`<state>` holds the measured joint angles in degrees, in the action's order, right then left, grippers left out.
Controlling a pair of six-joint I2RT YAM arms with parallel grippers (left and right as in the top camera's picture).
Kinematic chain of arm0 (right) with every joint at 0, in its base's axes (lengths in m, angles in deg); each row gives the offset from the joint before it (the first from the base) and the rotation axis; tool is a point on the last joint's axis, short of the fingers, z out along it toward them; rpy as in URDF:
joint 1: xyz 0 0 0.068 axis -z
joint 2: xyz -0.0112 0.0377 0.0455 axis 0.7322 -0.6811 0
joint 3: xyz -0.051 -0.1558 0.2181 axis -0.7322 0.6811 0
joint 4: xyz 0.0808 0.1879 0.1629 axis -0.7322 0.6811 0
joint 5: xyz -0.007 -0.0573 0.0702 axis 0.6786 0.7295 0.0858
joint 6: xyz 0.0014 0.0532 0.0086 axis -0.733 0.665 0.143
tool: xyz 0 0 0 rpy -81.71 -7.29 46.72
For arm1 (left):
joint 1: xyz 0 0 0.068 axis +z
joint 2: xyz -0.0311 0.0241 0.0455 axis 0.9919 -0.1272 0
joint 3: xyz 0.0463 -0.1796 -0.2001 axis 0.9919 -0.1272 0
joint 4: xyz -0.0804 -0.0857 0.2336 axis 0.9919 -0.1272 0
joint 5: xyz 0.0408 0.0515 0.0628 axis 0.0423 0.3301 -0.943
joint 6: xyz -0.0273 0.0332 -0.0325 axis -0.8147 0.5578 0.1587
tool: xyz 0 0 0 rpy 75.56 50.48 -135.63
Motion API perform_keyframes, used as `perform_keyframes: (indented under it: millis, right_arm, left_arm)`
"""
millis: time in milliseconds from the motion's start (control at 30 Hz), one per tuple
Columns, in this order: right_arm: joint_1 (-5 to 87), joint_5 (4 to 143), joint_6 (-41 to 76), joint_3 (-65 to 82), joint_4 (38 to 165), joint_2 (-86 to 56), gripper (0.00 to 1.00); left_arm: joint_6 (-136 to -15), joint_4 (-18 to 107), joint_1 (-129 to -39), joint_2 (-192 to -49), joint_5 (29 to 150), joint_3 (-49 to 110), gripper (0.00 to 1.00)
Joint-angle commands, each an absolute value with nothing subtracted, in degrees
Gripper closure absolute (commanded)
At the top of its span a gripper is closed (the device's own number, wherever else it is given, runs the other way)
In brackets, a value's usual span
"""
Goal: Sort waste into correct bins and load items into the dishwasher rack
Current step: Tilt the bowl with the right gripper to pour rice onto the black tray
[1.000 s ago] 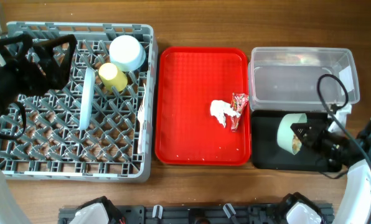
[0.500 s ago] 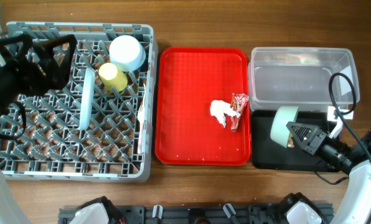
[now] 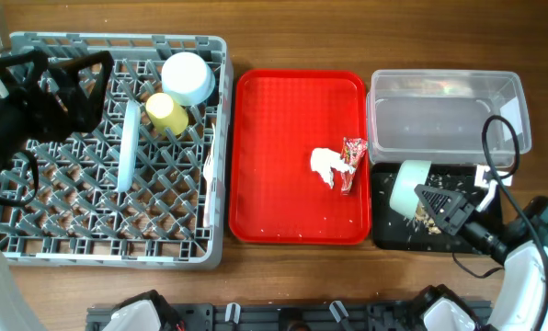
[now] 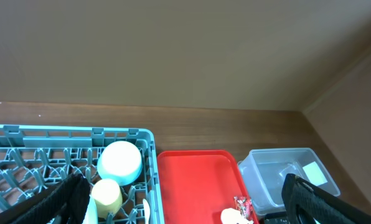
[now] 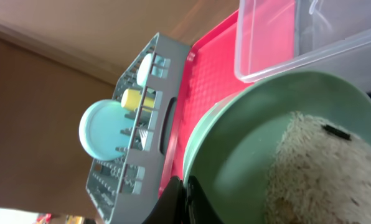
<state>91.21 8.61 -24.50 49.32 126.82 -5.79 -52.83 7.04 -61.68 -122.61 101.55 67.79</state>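
right gripper (image 3: 437, 200) pinched tight on bowl (image 3: 405, 187) rim, bowl tipped over black tray (image 3: 381, 234), rice (image 3: 428, 219) scattered there | left gripper (image 3: 67, 78) wide open, empty | risk: thin rim grip slips, or scraps scatter onto table (image 3: 283, 276)

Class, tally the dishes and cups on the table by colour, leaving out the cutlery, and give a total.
Pale blue: 2 (plate, small bowl)
Yellow: 1 (cup)
Mint green: 1 (bowl)
Total: 4
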Motion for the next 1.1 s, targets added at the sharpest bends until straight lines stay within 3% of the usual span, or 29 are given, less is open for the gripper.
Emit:
perform_keyframes:
  millis: [0,167,333,567,1067]
  right_arm:
    - [92.5,4.6,-22.0,50.8,125.7,-5.9,0.96]
    - [92.6,1.5,-21.1,51.2,124.9,-5.9,0.96]
    - [92.6,-4.0,-9.7,51.2,116.8,-5.9,0.96]
    - [92.6,-2.0,-9.2,51.8,115.2,-5.9,0.96]
    - [92.6,-8.1,4.8,51.8,112.4,-5.9,0.96]
  left_arm:
    - [-53.4,7.2,-61.8,-122.5,102.2,67.9,0.00]
    - [-53.4,7.2,-61.8,-122.5,102.2,67.9,0.00]
    - [-53.4,7.2,-61.8,-122.5,102.2,67.9,0.00]
    - [-53.4,7.2,-61.8,-122.5,102.2,67.9,0.00]
    - [-53.4,7.2,-61.8,-122.5,102.2,67.9,0.00]
